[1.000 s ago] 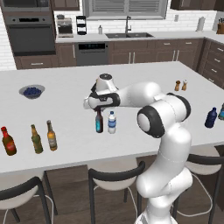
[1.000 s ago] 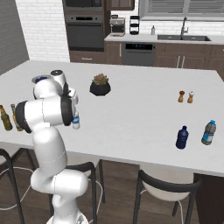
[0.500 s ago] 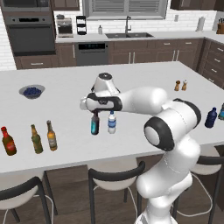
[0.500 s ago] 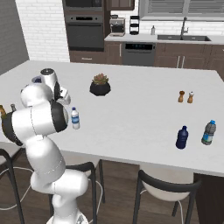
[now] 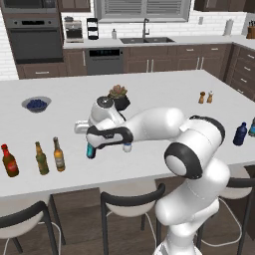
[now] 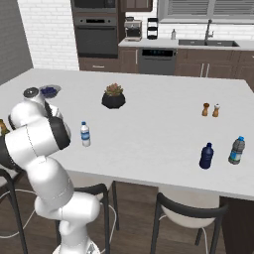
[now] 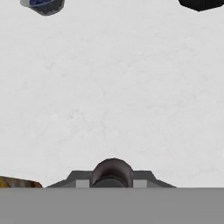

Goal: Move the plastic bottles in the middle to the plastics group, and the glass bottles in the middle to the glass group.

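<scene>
My gripper (image 5: 92, 141) is shut on the dark brown beer bottle with the blue label (image 5: 90, 150) and holds it just above the counter, left of centre. In the hand view the bottle's round top (image 7: 112, 171) sits between my fingers. The clear water bottle (image 6: 85, 134) stands on the counter behind my forearm. At the left front stand the red-labelled bottle (image 5: 9, 162), the olive-green bottle (image 5: 41, 158) and the amber beer bottle (image 5: 59, 155). The dark blue bottle (image 6: 206, 156) and a bluish bottle (image 6: 236, 150) stand at the far right.
A bowl of blueberries (image 5: 36, 103) sits at the back left, and a black plant pot (image 5: 118, 97) behind my arm. Salt and pepper shakers (image 5: 205, 97) stand to the right. Stools (image 5: 130, 204) line the counter's front edge.
My arm has swung left and toward the counter's front edge with the dark brown bottle in its grip. The water bottle and the other bottles have stayed put.
</scene>
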Robot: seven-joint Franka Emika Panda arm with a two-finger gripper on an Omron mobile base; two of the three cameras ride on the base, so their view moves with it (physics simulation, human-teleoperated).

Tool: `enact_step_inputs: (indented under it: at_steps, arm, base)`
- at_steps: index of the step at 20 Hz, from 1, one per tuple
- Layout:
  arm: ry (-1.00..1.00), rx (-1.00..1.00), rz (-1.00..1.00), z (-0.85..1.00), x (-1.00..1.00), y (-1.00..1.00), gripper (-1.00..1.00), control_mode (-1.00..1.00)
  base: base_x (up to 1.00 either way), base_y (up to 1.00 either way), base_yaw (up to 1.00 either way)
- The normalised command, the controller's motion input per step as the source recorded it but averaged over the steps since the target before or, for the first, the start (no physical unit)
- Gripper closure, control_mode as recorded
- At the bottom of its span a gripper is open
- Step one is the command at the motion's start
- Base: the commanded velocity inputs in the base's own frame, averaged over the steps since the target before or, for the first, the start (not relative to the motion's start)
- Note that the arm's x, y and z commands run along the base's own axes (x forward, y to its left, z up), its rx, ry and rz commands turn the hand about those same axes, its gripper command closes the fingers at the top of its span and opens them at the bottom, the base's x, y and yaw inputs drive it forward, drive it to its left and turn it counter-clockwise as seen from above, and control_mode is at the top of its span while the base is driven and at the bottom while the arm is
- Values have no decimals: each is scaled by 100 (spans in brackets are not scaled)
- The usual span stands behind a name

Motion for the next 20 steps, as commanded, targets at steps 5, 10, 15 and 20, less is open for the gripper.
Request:
enact_step_inputs:
  at_steps: [5, 10, 15, 20]
  arm:
    - [0, 3, 0, 26, 13, 59, 100, -100]
    - [0, 0, 0, 2, 2, 58, 100, -100]
    - [0, 0, -1, -4, 8, 45, 100, -100]
    - [-1, 0, -6, -7, 15, 28, 100, -100]
  base:
    - [0, 0, 0]
    - [0, 0, 0]
    - [0, 0, 0]
    - [0, 0, 0]
